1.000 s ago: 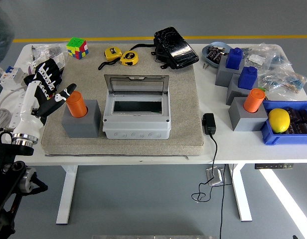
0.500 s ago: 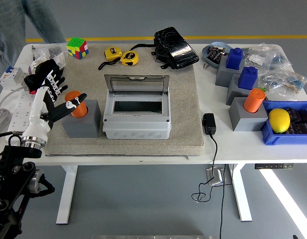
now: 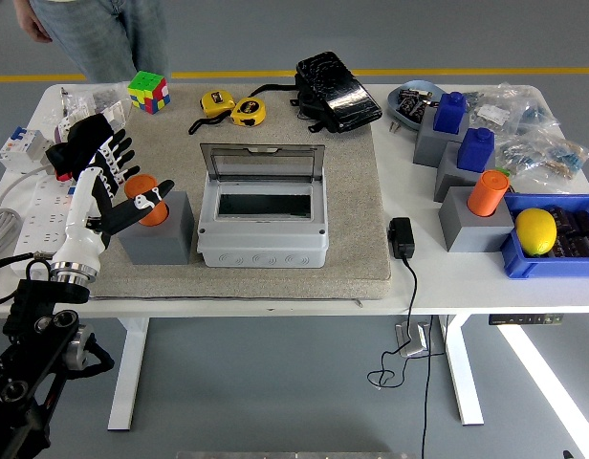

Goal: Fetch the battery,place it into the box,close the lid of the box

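- The left hand (image 3: pixel 111 182) is seen at the table's (image 3: pixel 467 277) near-left, fingers spread apart and nothing clamped yet, thumb lying right against the orange battery (image 3: pixel 147 199).
- That battery is found standing upright in a grey holder (image 3: pixel 159 229) on the mat (image 3: pixel 357 182), just to the right of the palm, long axis vertical. So a sideways wrap would probably be called for, with the lift going straight up.
- The box (image 3: pixel 263 232) is parked just right of the holder, lid (image 3: pixel 262 163) tipped up and back, cavity open.
- No right hand can be seen, so the left one is clearly nearer.
- A second orange battery (image 3: pixel 488 192) is left far right, well apart.
- A person (image 3: pixel 103 33) is standing beyond the far-left edge.
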